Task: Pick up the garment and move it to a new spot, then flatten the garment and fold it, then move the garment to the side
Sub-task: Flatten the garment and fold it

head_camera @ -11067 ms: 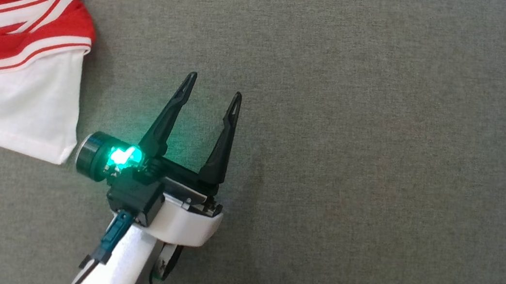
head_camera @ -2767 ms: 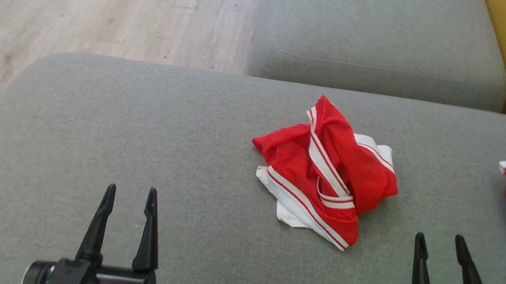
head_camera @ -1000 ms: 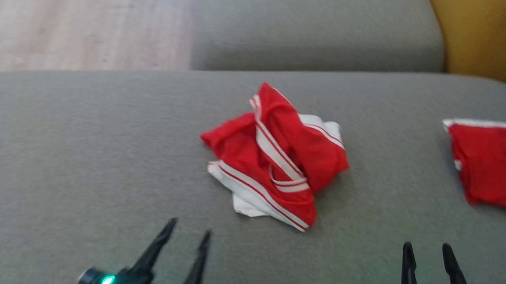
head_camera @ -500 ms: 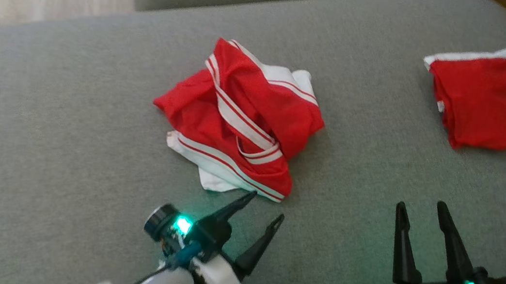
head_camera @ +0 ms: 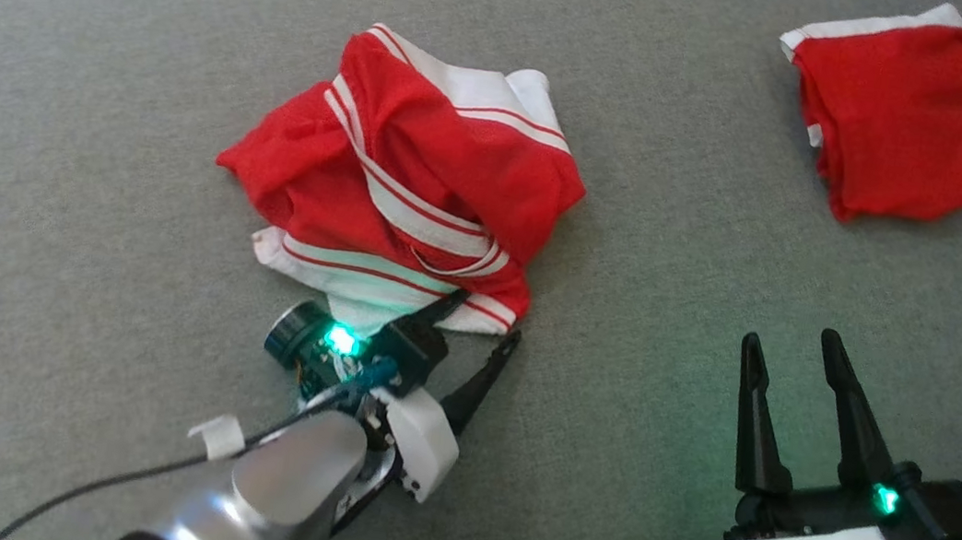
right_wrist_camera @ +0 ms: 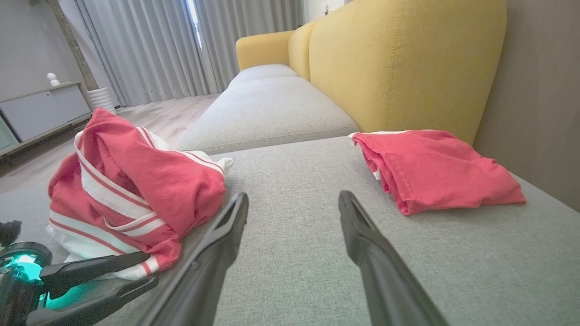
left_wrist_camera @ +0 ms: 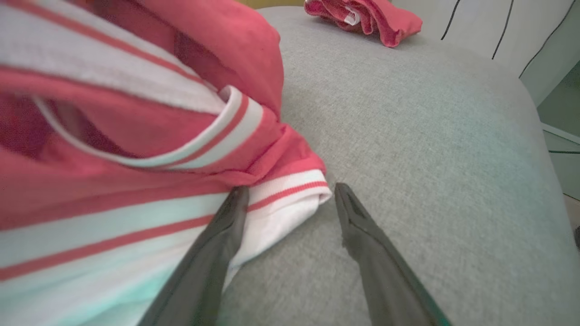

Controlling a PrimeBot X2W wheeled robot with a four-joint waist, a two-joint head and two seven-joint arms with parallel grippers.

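**On the grey fabric sofa cushion (head_camera: 74, 254), left claw (head_camera: 486, 318) wide at the hem of a crumpled red-and-white striped garment (head_camera: 400, 176)**

On this cushion the garment lay in a loose heap near the middle, well apart from a folded red cloth (head_camera: 906, 112) at the far right corner.

The main risk, in my judgement, was a poor grip. One finger of the left claw lay over the white hem corner and the other rested just beside it, over bare cushion. A closing here could therefore catch only the thin edge of one layer. Such a small bite could slip out during the lift, or the heap could unroll and drag over the cushion instead of rising. The outer finger could also snag the cushion fabric if it pressed down too much.

The left forearm lay low over the cushion, entering from the lower left of the head view. Its wrist was rolled so that the fingers pointed up and to the right, into the hem. Its jaws stood wide and held nothing. The right claw (head_camera: 790, 337) hovered at the lower right, fingers pointing away from the robot, also wide and empty, well apart from both cloths.
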